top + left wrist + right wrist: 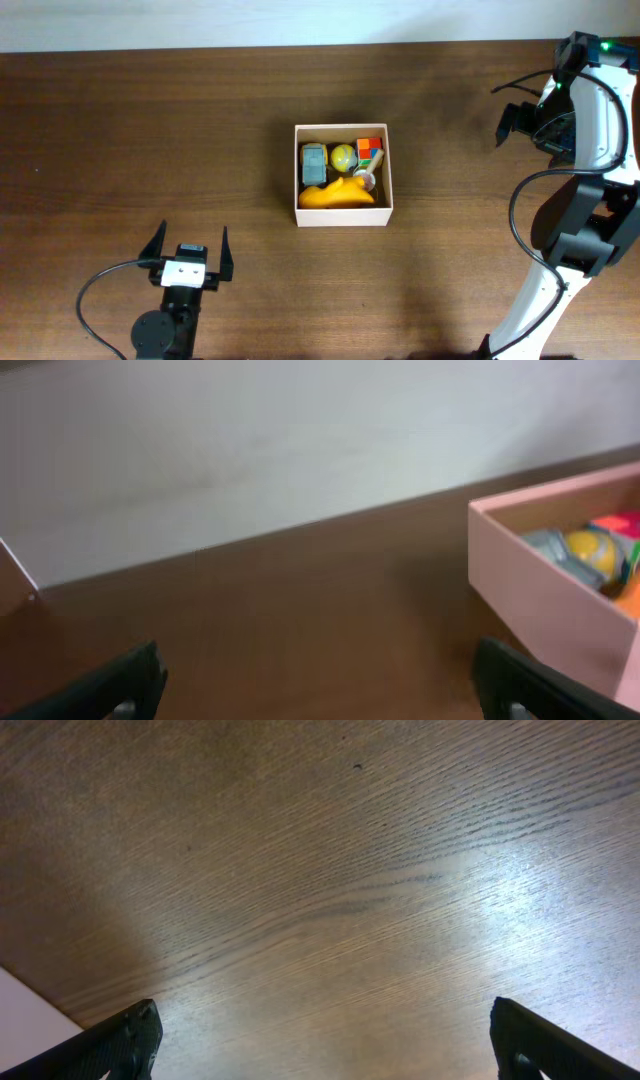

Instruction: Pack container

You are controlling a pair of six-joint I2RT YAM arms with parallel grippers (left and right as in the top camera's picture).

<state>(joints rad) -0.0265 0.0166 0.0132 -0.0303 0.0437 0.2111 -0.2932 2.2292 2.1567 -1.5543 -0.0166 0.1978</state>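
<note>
The container (343,215), a square white-walled box, sits at the table's middle. Inside it lie a grey-blue toy (314,163), a yellow ball (343,156), a multicoloured cube (370,152) and an orange toy (335,195). My left gripper (190,250) is open and empty near the front left edge, well left of the container. The left wrist view shows the container's wall (540,600) at the right, with the ball (596,553) inside. My right gripper (520,122) is at the far right, raised; its wrist view shows open fingers (325,1045) over bare wood.
The brown wooden table (150,130) spreads around the container. A pale wall (250,440) runs along the table's far edge. The right arm's white links and black cable (540,260) stand along the right side.
</note>
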